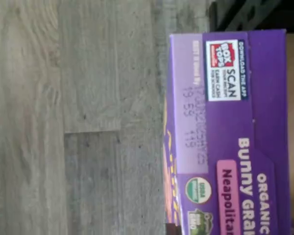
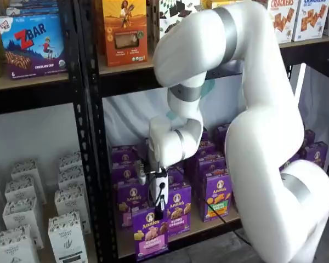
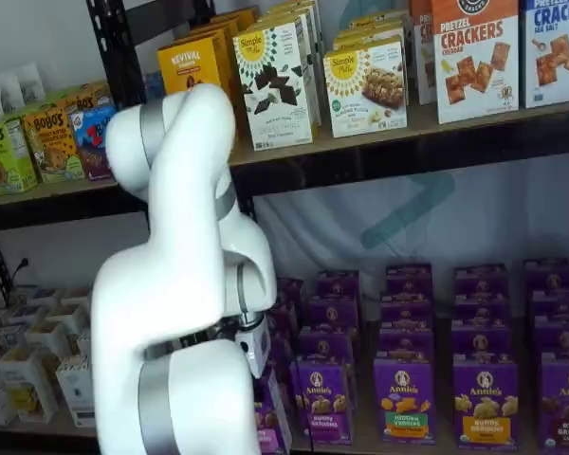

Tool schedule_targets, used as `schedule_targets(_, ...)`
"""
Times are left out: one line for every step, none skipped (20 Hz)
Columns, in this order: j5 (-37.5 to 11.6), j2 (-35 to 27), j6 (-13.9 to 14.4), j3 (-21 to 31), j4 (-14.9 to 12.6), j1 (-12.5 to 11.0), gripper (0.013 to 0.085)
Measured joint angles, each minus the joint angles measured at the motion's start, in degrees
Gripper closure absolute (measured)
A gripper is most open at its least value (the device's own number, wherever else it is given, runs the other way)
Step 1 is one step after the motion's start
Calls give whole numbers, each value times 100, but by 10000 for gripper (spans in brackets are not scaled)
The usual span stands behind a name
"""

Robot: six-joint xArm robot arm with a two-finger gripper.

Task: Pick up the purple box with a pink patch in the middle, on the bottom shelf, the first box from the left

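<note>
The purple box (image 2: 150, 236) is an upright Annie's carton with a pink patch. It stands out in front of its row, over the front edge of the bottom shelf (image 2: 208, 229). My gripper (image 2: 159, 210) hangs from the white arm straight above it, and its black fingers are closed on the box's top. The wrist view shows the box's purple top flap (image 1: 230, 147) close up, with a pink "Neapolitan" patch. In a shelf view the white gripper body (image 3: 255, 347) shows, and the arm hides most of the box (image 3: 269, 419).
More purple Annie's cartons stand in rows behind and to the right, one with a green patch (image 2: 218, 199). A black perforated upright (image 2: 92, 137) stands to the left, with white cartons (image 2: 22, 219) beyond it. Grey plank floor (image 1: 88, 122) lies below.
</note>
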State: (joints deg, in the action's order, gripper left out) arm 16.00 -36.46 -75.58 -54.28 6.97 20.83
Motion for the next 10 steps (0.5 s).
schedule_targets(-5, 90, 82, 98, -89, -2, 650)
schedule_targets(10, 192, 195, 197, -206, -2, 650)
schedule_targets(53, 289, 252, 279, -254, 9, 650)
schedule_targets(86, 379, 278, 358, -259, 31, 650)
schedule_targets(95, 448, 336, 422, -300, 51, 650)
schedule_targets(96, 540, 440, 514, -380, 78, 650)
schedule_targets(85, 632, 496, 602, -405, 111, 650)
schedule_targets(80, 705, 516, 674, -395, 143, 650)
schedule_targets(85, 785, 546, 744, -391, 175, 650)
schedule_targets(94, 851, 577, 801, -393, 203, 650)
